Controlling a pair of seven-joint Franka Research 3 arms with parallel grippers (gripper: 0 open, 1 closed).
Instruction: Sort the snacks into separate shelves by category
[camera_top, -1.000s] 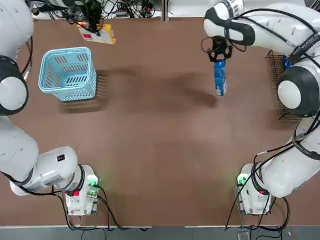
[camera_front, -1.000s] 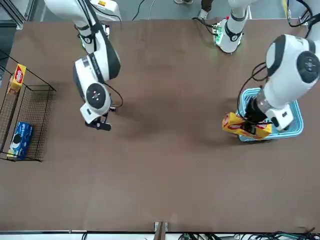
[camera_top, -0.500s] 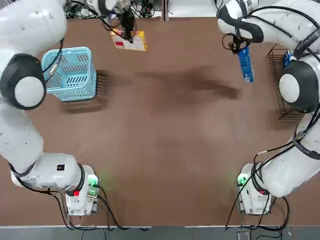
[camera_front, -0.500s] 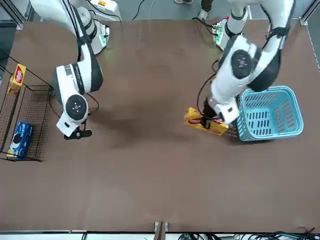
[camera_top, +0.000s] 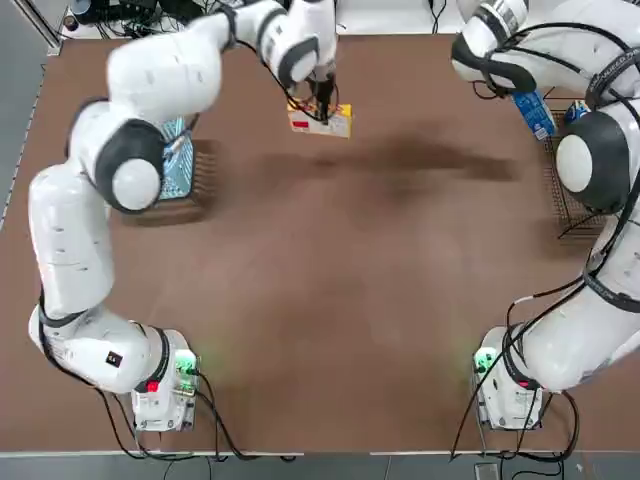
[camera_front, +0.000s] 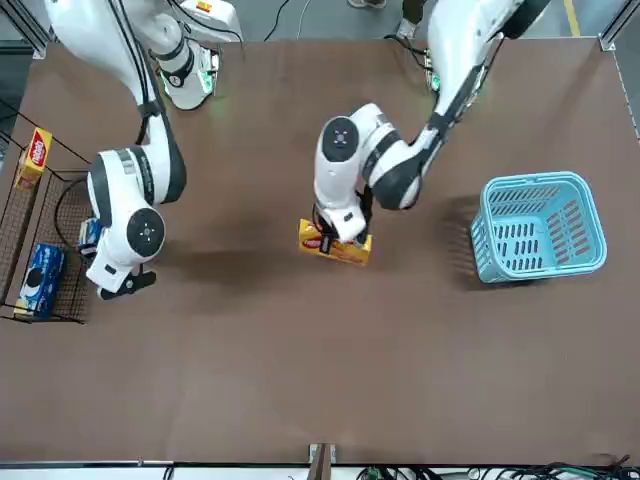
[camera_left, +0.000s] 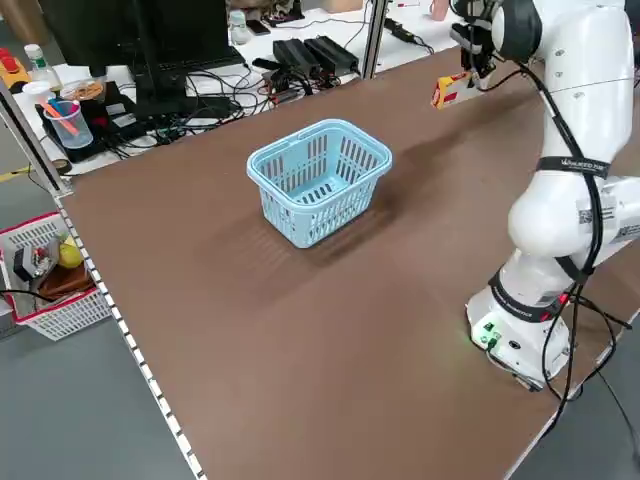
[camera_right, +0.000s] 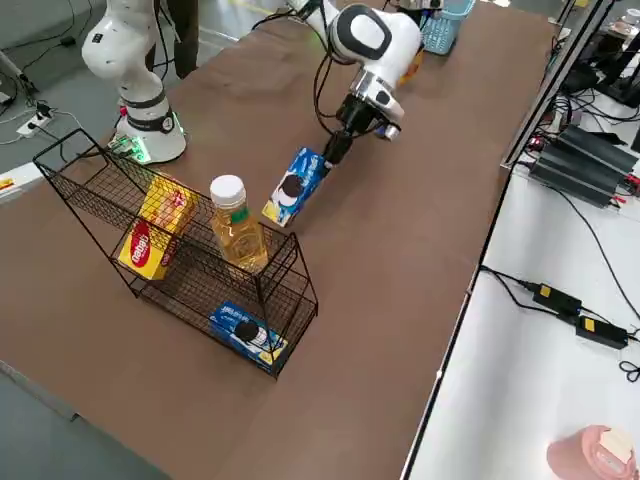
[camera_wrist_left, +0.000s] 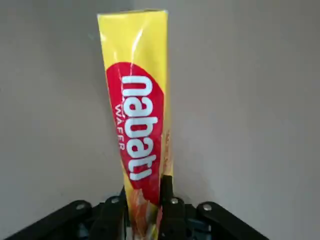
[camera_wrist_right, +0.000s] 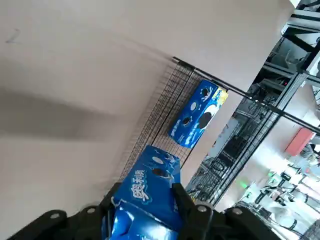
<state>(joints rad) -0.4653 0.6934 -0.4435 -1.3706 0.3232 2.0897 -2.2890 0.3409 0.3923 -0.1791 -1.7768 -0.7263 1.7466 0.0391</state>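
Left gripper (camera_wrist_left: 145, 200) pinches the yellow wafer packet (camera_wrist_left: 136, 110), right gripper (camera_wrist_right: 145, 200) the blue cookie packet (camera_wrist_right: 150, 190), both arms bent above the table (camera_top: 330, 330)

The blue basket (camera_left: 310, 215) stands upright on the brown table (camera_left: 250, 370), toward its far-left corner. A white-capped bottle (camera_right: 238, 236) of amber liquid stands upright near the table's right edge. Beyond the far edge, a white desk (camera_right: 520, 410) carries a monitor (camera_left: 150, 40), a pen cup (camera_left: 70, 127) and a pink cup (camera_right: 592, 455) — a white, red-rimmed bin (camera_left: 65, 318) sits on the floor.
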